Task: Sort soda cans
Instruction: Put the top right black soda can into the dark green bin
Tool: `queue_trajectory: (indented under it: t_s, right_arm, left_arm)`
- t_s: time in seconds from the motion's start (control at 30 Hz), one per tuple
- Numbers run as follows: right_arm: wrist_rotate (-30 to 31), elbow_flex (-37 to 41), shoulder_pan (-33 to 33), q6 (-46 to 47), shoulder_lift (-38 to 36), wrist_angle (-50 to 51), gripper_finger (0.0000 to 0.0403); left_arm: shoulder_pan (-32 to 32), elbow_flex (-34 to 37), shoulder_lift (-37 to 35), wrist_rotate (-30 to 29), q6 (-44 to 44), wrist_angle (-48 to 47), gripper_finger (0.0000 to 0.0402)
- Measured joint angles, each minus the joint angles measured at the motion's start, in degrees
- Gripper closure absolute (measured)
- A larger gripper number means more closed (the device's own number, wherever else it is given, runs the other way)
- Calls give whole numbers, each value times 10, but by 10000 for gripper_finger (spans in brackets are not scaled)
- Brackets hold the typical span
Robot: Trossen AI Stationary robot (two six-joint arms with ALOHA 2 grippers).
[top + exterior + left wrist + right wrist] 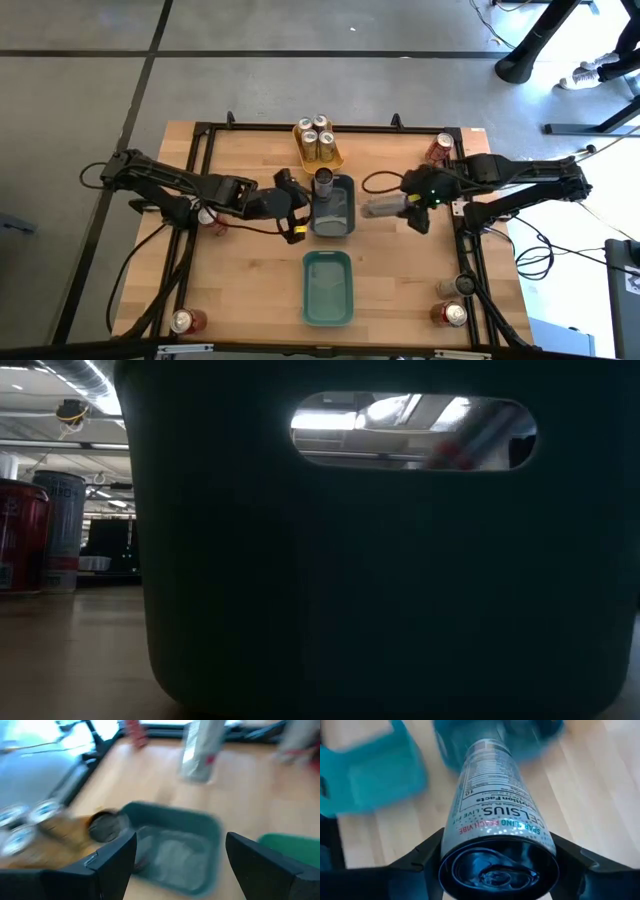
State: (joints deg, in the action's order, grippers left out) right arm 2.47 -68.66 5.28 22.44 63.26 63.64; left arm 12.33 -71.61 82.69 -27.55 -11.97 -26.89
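Right gripper [495,870] is clamped across a tall silver can [492,815], carried lying sideways just beside the grey tray [345,222]. Thin wall, smooth and probably slippery: mid-body hold suits. Left gripper [180,860], fingers apart, hovers by that tray, where another can [324,182] appears to stand.

The wooden table [250,270] stands on a grey floor [90,90] crossed by dark seams. A person's shoes [590,72] show at the far edge. Ceiling strip lights [95,375] glow over the room behind.
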Motion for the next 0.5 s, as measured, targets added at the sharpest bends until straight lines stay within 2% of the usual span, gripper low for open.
queue_trajectory:
  t_s: [0.1,0.5]
  right_arm:
    - [-20,0,0,-16,13,-69,159]
    - [-45,0,0,-93,88,-245,159]
  left_arm:
    - [-8,0,3,54,7,33,107]
    - [-27,0,65,57,1,50,130]
